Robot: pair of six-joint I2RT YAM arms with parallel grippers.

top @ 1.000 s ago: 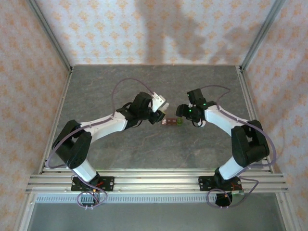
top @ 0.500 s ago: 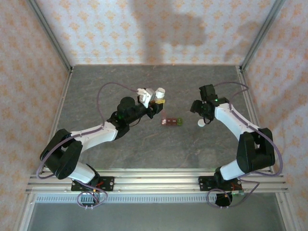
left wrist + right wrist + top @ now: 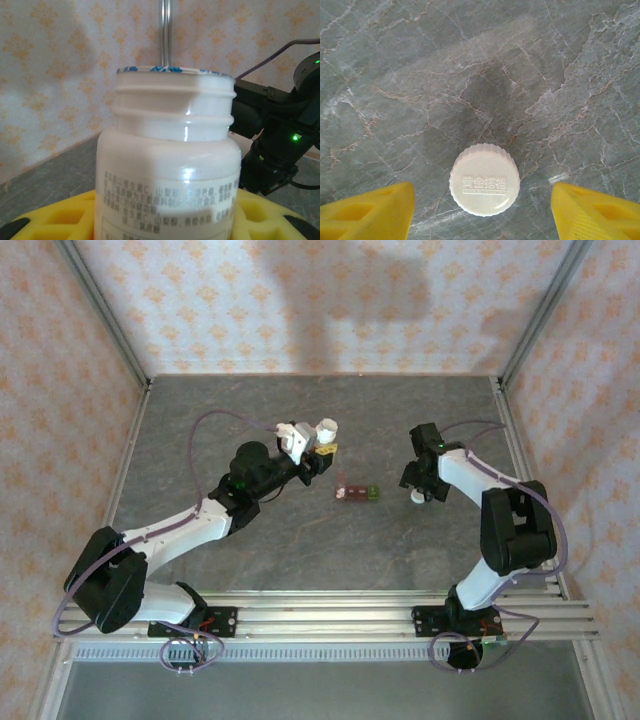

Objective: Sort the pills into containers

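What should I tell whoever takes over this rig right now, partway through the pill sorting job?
Left tool: shut on the white plastic pill bottle, cap off.
Right tool: open, fingers either side of the white ribbed bottle cap lying on the grey marble-look table.
Strip of four tiny joined compartments, one reddish with its lid open, two red-brown and one green: on the table between the arms, contents too small to tell.
Done: bottle uncapped.
Left: put the cap back on the bottle and shut the open lid.

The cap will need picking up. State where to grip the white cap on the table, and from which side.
Pinch the white cap across its ribbed rim, coming straight down from above: it lies flat, lettered top up, and the right gripper hangs open astride it.
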